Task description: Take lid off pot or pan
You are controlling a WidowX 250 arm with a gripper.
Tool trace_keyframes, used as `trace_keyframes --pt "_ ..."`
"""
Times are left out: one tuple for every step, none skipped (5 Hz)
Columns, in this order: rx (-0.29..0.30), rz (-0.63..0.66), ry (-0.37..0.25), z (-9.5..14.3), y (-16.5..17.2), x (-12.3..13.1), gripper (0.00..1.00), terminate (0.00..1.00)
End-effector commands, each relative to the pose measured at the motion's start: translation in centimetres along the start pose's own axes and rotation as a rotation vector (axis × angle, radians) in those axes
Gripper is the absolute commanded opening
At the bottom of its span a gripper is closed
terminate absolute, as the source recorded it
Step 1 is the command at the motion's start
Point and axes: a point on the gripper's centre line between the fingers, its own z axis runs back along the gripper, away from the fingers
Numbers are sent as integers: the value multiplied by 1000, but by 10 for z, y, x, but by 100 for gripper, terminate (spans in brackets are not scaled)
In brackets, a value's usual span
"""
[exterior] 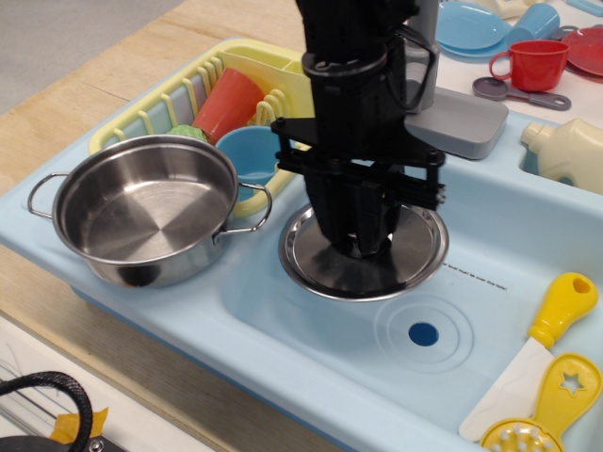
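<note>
The round shiny steel lid [363,268] sits low in the pale blue sink basin [311,330], directly beneath the black tool [358,247], which looks clamped on its centre knob; the open shallow steel pot [141,207] stands well apart.

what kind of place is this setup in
Likely a toy kitchen play set on a wooden table: a light blue plastic sink, a yellow dish rack holding cups, and a small steel pot.
</note>
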Motion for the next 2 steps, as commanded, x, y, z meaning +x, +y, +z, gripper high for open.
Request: trace_keyframes --pt "-12 2 -20 5 9 5 100 0" --pt "-12 2 -20 5 9 5 100 100"
